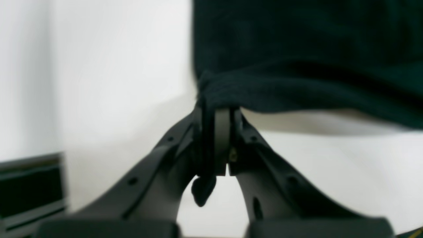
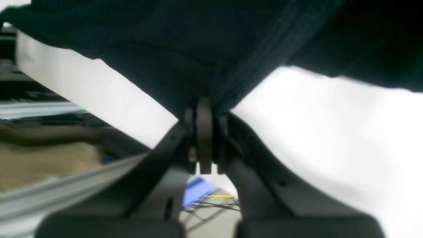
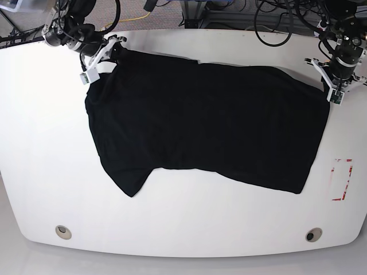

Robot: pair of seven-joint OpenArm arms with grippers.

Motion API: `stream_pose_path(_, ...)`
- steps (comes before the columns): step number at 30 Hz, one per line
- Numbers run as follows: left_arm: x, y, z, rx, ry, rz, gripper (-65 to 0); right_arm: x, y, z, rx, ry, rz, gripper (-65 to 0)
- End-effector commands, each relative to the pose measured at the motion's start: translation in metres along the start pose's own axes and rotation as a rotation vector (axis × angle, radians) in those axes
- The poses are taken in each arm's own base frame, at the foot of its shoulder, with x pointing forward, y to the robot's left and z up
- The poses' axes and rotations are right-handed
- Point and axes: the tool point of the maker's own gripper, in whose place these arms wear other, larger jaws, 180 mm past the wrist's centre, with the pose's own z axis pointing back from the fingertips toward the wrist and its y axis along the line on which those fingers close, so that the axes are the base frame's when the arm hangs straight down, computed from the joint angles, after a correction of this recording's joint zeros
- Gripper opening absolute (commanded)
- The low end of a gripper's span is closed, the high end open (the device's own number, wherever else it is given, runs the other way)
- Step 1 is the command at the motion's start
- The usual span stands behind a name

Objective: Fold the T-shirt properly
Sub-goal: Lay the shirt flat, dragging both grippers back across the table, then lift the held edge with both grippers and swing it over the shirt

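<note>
- Black cloth fills the middle of the base view: the T-shirt [image 3: 206, 123] lies spread on the white table [image 3: 40, 143], its long side running from nine o'clock to three o'clock; one corner droops to a point toward seven o'clock, and the lower right corner ends near five o'clock
- At about ten o'clock in the base view the right gripper [image 3: 108, 52] meets the shirt's upper left corner; its arm comes in from beyond the table's far edge; the wrist view shows the jaws pressed together on a gathered bunch of the T-shirt [image 2: 205, 49], with a stitched seam running up and away from the pinch; the cloth rises off the table [image 2: 330, 132] on both sides of the grip, so this corner is lifted
- Two small round fittings [image 3: 63, 232] sit in the table's near edge, one toward seven o'clock and one toward five o'clock, both well apart from the cloth
- At about two o'clock in the base view the left gripper [image 3: 331, 87] sits on the shirt's upper right corner; its wrist view shows the jaws shut tight on a rolled edge of the T-shirt [image 1: 297, 66], with a small tab of black cloth poking out beneath the fingertips; white table [image 1: 330, 172] shows under the raised hem
- Red markings [image 3: 342, 179] lie on the table at four o'clock, just beside the shirt's right edge and not touching it
</note>
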Motion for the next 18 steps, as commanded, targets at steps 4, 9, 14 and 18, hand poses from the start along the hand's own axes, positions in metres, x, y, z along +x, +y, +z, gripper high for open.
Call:
stream_pose_path(4, 0.008, -0.017, 0.000, -0.036, -0.032, 0.000, -65.0, -0.002, -0.008, 0.028, -0.078, -0.026, 0.023, -65.0)
stream_pose_path(9, -0.009, -0.036, 0.005, -0.111, 0.008, -0.045, -65.0, -0.016, -0.022, 0.054, -0.150, 0.012, 0.034, -65.0)
stream_pose_path(14, -0.009, -0.045, 0.006, -0.142, 0.001, -0.042, -65.0, -0.013, -0.031, 0.069, -0.201, 0.002, 0.044, -65.0)
stream_pose_path(18, 0.011, -0.050, -0.001, -0.141, -0.054, -0.012, -65.0, 0.012, -0.035, 0.069, -0.210, -0.047, 0.085, -65.0)
